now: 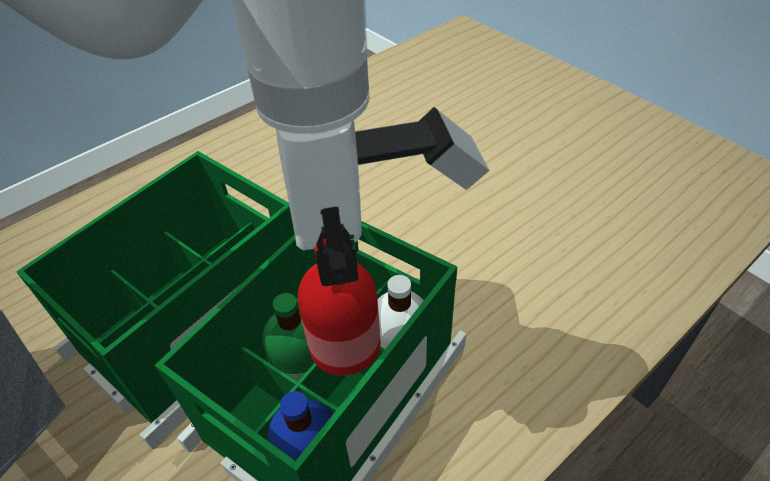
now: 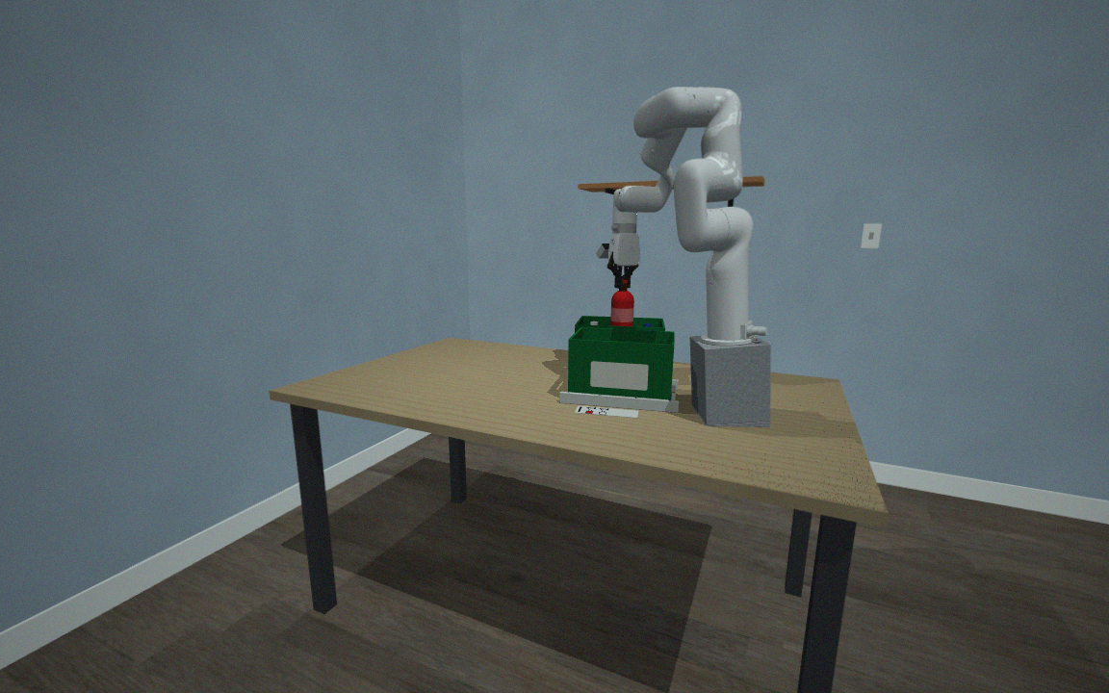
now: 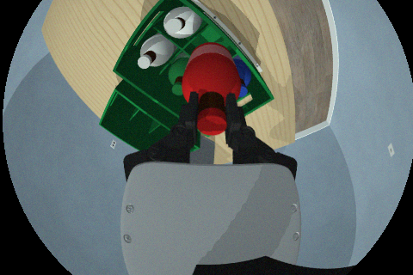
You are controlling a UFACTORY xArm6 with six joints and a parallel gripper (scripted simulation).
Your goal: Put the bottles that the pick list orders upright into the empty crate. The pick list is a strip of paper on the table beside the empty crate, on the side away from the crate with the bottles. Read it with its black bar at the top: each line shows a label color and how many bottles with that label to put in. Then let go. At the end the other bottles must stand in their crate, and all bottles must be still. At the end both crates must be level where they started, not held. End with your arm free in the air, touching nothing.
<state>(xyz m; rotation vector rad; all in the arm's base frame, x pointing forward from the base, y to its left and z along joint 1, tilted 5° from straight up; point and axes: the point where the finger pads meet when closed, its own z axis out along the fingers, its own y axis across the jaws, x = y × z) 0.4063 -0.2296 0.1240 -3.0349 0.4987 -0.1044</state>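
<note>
Here, at the top view's centre, we see a glossy red bottle (image 1: 339,316) (image 2: 622,308) (image 3: 211,70), pale-banded, upright; our gripper (image 1: 335,263) (image 2: 622,282) (image 3: 212,103) has its jaws clamped on its neck.

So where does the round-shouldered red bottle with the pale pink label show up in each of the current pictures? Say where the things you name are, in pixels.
Top: just below centre, the round-shouldered red bottle (image 1: 339,316) (image 2: 622,306) (image 3: 211,69) above the green crate.
Exterior: right of centre, small, under the black gripper (image 1: 338,282) (image 2: 622,288) (image 3: 212,103).
Wrist: near the middle, neck between the fingers.
Shared landmark: the blue-capped bottle (image 1: 299,431) (image 2: 647,325) (image 3: 243,73).
</note>
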